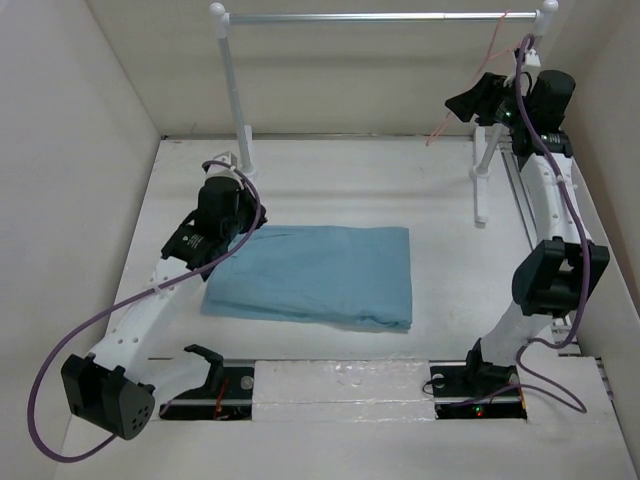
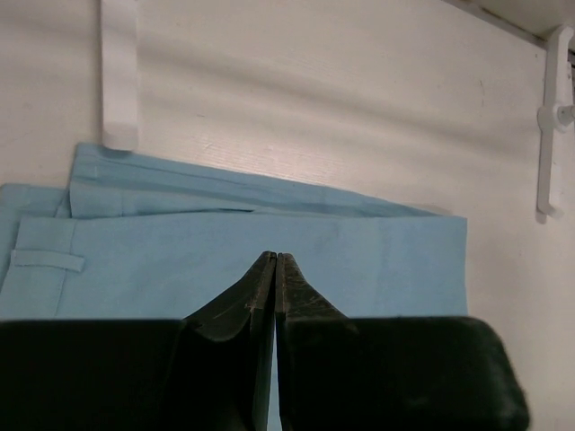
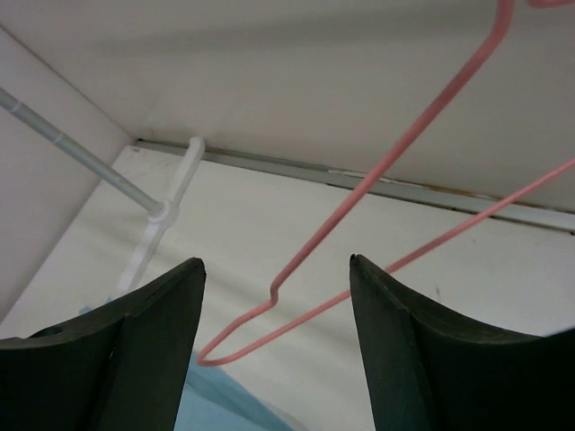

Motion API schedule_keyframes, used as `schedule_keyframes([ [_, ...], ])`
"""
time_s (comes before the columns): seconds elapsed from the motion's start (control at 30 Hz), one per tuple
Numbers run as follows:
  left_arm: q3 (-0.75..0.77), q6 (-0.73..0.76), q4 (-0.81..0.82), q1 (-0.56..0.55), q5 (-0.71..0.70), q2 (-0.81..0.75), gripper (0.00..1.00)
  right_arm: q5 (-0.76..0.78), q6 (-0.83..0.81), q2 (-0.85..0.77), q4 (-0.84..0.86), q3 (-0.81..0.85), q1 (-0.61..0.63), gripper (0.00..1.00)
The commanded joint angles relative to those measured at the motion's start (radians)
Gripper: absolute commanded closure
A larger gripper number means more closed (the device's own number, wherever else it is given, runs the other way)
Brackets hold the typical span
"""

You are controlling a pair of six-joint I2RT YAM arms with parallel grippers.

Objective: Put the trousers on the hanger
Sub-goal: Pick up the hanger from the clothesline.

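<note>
The light blue trousers [image 1: 320, 275] lie folded flat in the middle of the table, and their waistband with a belt loop shows at the left edge of the left wrist view [image 2: 359, 260]. My left gripper [image 1: 238, 232] [image 2: 275, 256] is shut at their left far corner, its tips pressed together over the cloth; I see no cloth between them. The thin pink hanger [image 1: 497, 38] hangs by its hook from the right end of the rail. My right gripper [image 1: 458, 105] [image 3: 276, 259] is raised beside it and open. The hanger's wire [image 3: 359, 190] crosses the gap between the jaws without touching them.
A silver rail [image 1: 380, 17] spans the back on two white posts [image 1: 235, 90] [image 1: 482, 180]. White walls close in the left, back and right. A corner of the trousers [image 3: 211, 404] shows far below the right gripper.
</note>
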Motion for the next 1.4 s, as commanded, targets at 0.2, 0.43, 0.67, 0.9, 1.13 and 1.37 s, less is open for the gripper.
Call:
schedule_keyframes([
  [0.2,-0.14,-0.024,0.049,-0.027,0.1,-0.004,1.0,-0.101,0.133,0.026,0.373,-0.096,0.027,0.44],
  [0.43,-0.096,-0.011,0.059,-0.027,0.104,0.0,0.79,-0.081,0.176,0.039,0.479,-0.163,0.047,0.82],
  [0.67,-0.048,-0.013,0.077,-0.027,0.164,0.041,0.75,-0.128,0.193,0.045,0.507,-0.072,0.057,1.0],
  [0.9,0.068,0.002,0.085,-0.027,0.227,0.086,0.57,-0.147,0.18,-0.004,0.441,-0.057,0.096,1.0],
  [1.13,0.246,-0.001,0.144,-0.027,0.345,0.175,0.47,-0.167,0.176,-0.122,0.454,-0.267,0.096,1.0],
  [1.37,0.518,0.059,0.142,-0.084,0.377,0.331,0.44,-0.194,0.108,-0.198,0.441,-0.428,0.106,1.0],
])
